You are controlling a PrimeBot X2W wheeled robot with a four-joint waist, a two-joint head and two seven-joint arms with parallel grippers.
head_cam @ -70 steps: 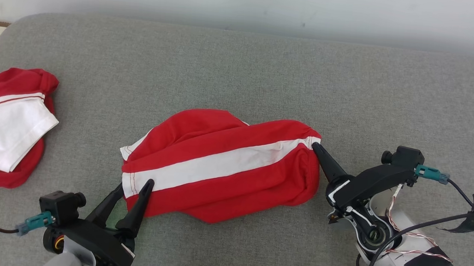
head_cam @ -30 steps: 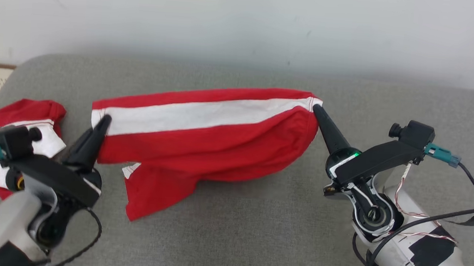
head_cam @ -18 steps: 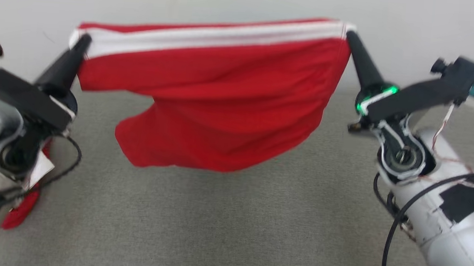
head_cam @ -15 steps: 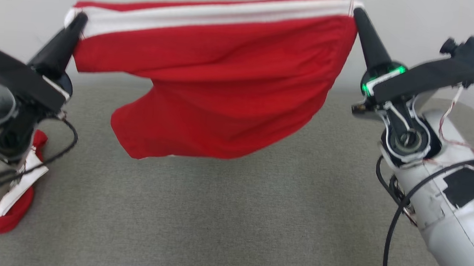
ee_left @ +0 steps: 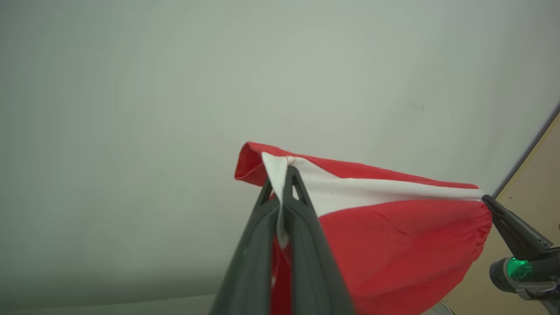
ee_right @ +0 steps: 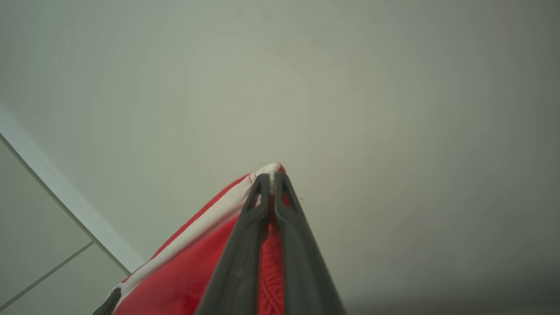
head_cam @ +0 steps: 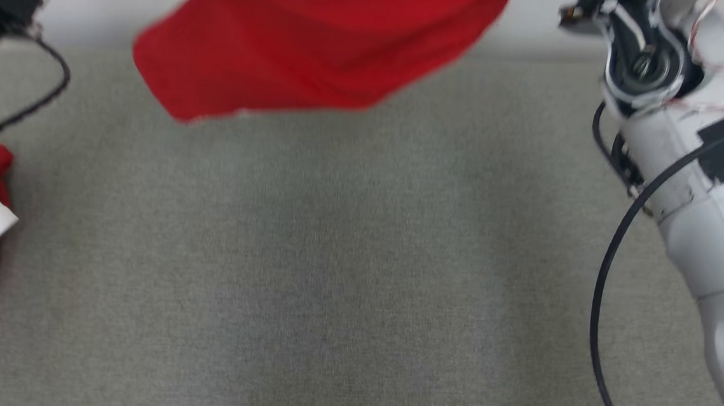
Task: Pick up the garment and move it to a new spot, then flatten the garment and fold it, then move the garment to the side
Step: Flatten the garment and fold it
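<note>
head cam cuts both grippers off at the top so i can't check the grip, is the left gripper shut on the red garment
observer: yes. In the left wrist view the left gripper is shut on a corner of the garment, right at one end of its white stripe.
operator: and the right one
observer: the right gripper is shut on the opposite end of that stripe, with cloth pinched between its closed tips.
operator: top edge taut or sagging
observer: the left wrist view shows the stripe running nearly straight from one gripper to the other, with the red cloth hanging below it.
</note>
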